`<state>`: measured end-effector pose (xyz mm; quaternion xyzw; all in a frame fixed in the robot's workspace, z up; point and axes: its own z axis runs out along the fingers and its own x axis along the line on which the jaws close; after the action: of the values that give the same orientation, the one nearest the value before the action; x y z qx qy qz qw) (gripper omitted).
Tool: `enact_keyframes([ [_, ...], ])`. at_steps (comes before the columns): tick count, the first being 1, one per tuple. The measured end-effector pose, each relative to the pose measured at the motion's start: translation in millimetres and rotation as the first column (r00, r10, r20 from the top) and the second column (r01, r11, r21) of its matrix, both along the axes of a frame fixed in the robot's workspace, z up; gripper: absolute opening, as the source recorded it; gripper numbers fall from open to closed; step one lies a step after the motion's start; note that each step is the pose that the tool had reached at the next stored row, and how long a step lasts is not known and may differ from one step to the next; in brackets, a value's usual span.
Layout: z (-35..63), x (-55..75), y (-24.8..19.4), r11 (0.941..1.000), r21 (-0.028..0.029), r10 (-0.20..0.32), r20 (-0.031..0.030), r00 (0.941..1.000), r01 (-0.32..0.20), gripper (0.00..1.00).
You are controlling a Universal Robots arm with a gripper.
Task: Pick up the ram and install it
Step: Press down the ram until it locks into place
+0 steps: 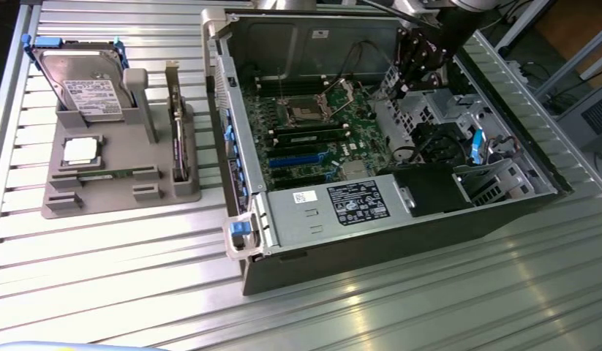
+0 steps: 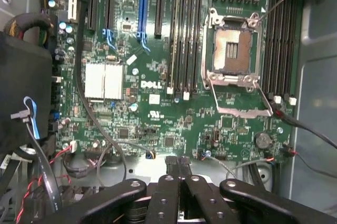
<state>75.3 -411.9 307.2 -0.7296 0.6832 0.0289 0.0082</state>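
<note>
The ram is a long thin board standing on its edge in a slot of the grey holder, at the exterior view's left, outside the computer. My gripper hangs inside the open computer case, far from the ram, above the motherboard's edge. In the wrist view the gripper is shut, its fingers pressed together with nothing between them. Beyond the fingers lie the green motherboard, the open processor socket and the long dark memory slots.
The grey holder also carries a hard drive, a square silver processor and a tall upright expansion card. Cables and a silver-grey power supply crowd the case. All stands on a ribbed metal table.
</note>
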Motion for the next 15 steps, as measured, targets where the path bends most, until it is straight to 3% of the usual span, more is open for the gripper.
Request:
enact_keyframes([
  [5, 0.0, -9.4, 0.0, 1.0, 0.0, 0.0, 0.0001, 1.0, 0.0, 0.1],
  [9, -0.5, -37.9, 0.0, 1.0, -0.0001, 0.0, 0.0002, 1.0, 0.0, 0.1],
  [15, -0.5, -55.3, 0.1, 0.9999, -0.0001, -0.013, 0.0024, 0.9999, 0.013, 0.1],
])
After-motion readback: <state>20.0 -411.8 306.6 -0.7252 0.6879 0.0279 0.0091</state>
